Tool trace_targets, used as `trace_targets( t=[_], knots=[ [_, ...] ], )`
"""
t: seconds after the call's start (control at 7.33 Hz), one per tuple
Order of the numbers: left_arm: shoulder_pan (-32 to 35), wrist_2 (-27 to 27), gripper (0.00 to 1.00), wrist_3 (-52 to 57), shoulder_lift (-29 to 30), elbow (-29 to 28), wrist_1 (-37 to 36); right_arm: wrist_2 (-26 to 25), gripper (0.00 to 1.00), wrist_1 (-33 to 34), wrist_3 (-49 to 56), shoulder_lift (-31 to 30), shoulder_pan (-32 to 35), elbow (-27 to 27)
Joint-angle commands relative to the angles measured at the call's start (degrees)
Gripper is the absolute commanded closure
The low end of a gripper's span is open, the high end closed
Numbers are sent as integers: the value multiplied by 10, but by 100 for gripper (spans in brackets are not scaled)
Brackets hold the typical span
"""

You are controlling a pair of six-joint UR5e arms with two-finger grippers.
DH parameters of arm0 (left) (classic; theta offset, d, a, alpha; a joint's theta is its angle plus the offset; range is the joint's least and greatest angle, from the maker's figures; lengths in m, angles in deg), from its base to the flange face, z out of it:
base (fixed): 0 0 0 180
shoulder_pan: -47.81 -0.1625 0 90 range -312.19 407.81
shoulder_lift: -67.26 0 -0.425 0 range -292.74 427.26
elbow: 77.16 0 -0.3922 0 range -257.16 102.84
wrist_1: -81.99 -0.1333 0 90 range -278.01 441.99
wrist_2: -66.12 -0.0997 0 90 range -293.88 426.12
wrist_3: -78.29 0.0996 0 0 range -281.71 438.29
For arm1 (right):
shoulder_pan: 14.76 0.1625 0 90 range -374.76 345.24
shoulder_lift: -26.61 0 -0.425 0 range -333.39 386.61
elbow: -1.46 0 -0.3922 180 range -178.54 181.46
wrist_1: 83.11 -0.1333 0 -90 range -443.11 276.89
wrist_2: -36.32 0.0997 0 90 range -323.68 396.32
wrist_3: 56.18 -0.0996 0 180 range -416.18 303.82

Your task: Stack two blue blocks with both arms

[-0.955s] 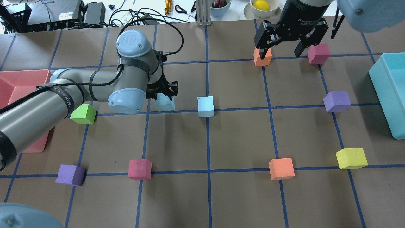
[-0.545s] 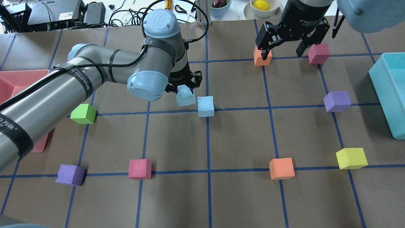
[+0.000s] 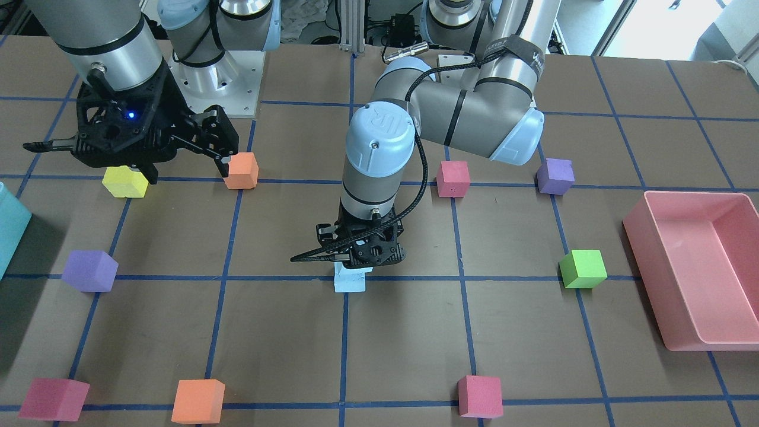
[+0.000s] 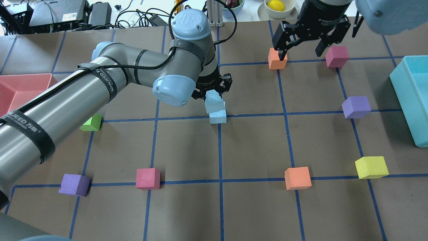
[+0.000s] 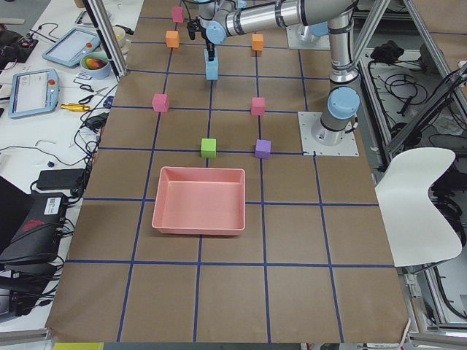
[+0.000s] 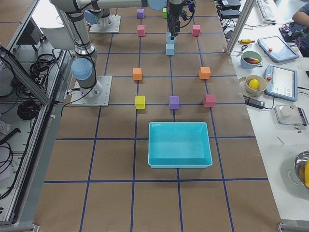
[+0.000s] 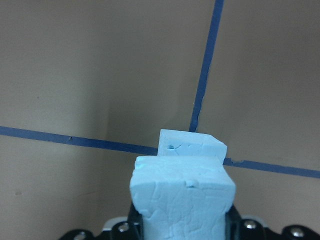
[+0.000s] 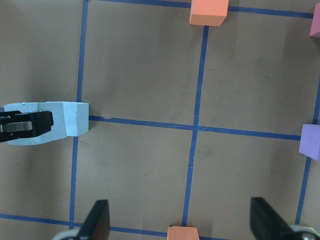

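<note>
**A:** Left side status?

**B:** The left gripper (image 4: 212, 89) is clenched on the upper blue block (image 4: 214, 102). It pinches the side faces, so the bottom face is free to seat. The block hangs over the lower blue block (image 4: 217, 118), which sits on the tape crossing (image 4: 219, 115) mid-frame. In the wrist view the upper one looks offset, with the lower one's far corners peeking out past it. I can't tell if they're touching.

**A:** And the right?

**B:** The right gripper (image 4: 300, 53) is spread wide and empty. It's parked upper right of frame between the orange cube (image 4: 277, 61) and the magenta cube (image 4: 336, 57), well apart from the stack. I read that as keeping clear.

**A:** Anything in the way?

**B:** Nothing near the stack, I'd say. The green cube (image 4: 92, 123) is half hidden under the left arm (image 4: 100, 83) at left. The teal bin (image 4: 409, 100) is at the right edge.
</note>
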Motion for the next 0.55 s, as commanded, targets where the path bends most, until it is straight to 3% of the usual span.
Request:
trace_targets(
  t=[0.0, 0.27, 0.41],
  knots=[
    [8, -3, 100, -2, 18, -9, -2, 0, 0, 5, -36, 2, 0, -1],
    [14, -7, 96, 1, 31, 0, 1, -1, 0, 5, -35, 2, 0, -1],
    [19, -29, 67, 4, 35, -2, -1, -1, 0, 5, -35, 2, 0, 0]
  ],
)
